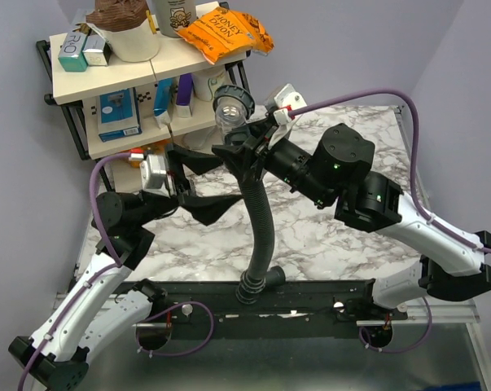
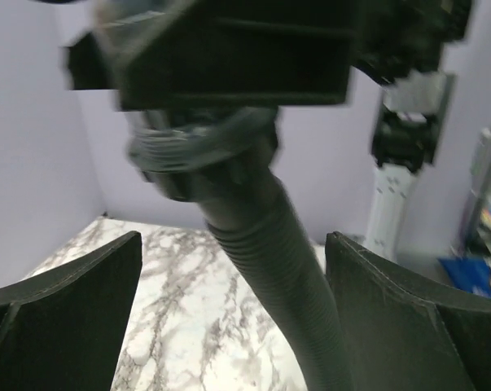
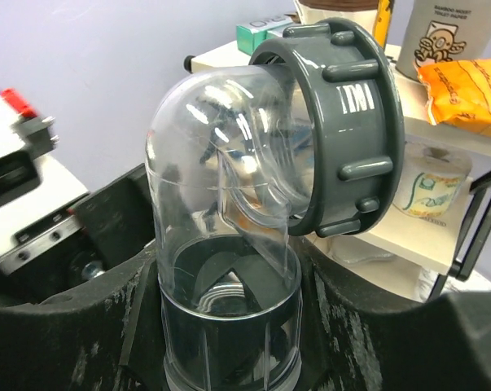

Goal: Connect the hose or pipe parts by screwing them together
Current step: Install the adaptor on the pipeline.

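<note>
While right gripper [image 1: 247,151] clamps clear elbow [image 3: 221,204], left gripper [image 1: 206,186] gapes apart: ribbed hose's [image 1: 263,236] hanging weight may loosen joint.

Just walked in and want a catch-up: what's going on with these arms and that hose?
The right tool grips a clear elbow with a grey nut, up above the table. A black hose hangs below it, lower end down at the table's near edge. The left tool is open, fingers pointing at the hose, not touching it.
</note>
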Available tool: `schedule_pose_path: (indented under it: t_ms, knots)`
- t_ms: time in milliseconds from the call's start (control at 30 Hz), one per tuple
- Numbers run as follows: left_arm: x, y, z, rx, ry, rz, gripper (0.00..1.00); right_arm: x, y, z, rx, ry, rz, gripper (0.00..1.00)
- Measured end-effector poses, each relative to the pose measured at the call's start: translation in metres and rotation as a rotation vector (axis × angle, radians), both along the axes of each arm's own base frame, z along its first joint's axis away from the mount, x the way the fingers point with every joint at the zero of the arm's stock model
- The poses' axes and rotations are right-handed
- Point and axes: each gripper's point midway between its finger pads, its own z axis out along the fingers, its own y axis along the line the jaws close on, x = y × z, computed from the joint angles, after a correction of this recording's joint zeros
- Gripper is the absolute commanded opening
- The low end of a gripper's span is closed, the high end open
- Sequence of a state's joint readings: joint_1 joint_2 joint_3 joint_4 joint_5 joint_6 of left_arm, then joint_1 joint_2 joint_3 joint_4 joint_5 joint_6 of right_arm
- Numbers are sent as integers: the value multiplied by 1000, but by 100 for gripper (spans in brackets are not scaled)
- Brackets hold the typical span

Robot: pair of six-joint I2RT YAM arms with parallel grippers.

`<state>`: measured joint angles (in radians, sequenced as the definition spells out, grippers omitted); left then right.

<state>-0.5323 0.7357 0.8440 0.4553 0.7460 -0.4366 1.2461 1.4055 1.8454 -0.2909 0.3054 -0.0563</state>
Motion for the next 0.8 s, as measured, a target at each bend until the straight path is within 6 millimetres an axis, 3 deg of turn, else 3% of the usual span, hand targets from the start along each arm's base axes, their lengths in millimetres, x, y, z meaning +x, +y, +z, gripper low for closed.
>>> schedule_pose_path:
  t_ms: [167, 333, 433, 533, 667, 800]
  knots:
    - [36, 17, 26, -163, 132, 181, 99, 6, 4, 21, 27, -27, 11, 1]
    - [32, 24, 44, -244, 150, 169, 99, 20, 5, 57, 96, -75, 13, 1]
    - [25, 26, 50, -258, 142, 147, 99, 27, 10, 64, 111, -92, 32, 1]
    - [19, 27, 52, -258, 127, 135, 99, 31, 19, 53, 93, -83, 60, 1]
    - [18, 28, 51, -253, 102, 145, 99, 24, 35, 20, 54, -60, 139, 1]
    - [27, 25, 33, -229, 101, 165, 99, 21, 35, -5, 66, -23, 179, 1]
